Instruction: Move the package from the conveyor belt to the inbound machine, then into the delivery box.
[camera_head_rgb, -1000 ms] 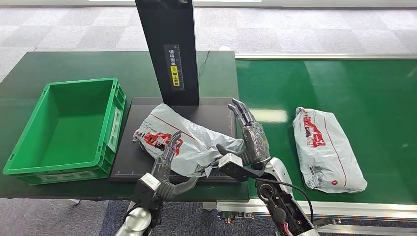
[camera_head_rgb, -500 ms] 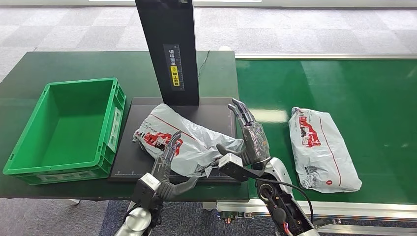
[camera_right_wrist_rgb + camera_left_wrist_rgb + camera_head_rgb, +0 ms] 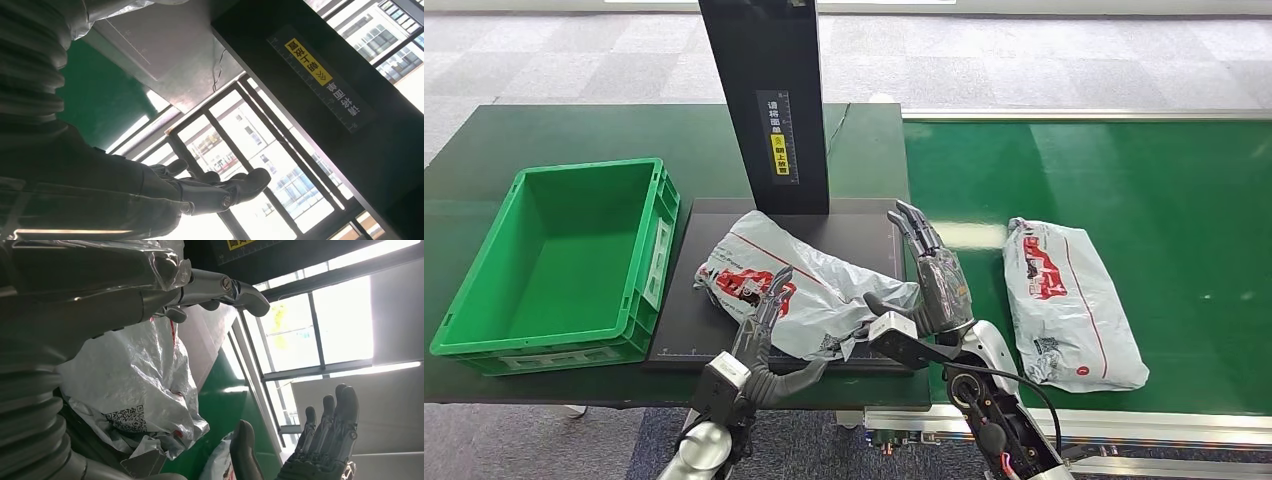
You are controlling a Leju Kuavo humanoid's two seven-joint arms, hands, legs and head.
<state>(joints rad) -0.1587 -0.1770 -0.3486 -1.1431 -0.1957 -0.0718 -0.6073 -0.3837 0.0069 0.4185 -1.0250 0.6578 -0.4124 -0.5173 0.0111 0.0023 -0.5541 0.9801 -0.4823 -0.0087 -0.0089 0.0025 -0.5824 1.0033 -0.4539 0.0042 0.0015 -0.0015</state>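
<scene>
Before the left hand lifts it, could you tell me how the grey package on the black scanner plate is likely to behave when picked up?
The package is a crumpled, glossy plastic bag, so it will probably sag and may slip. It looks lumpy and soft, so likely light.

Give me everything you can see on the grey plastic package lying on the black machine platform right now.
The crumpled grey plastic mailer bag with red printing lies flat and slantwise on the black platform of the inbound machine, just before its black upright column. A QR label shows near its front edge. The left hand rests on its front left part, fingers spread over the red print. The right hand stands at its right end, fingers extended; whether they touch is unclear. It looks soft and partly filled.
</scene>
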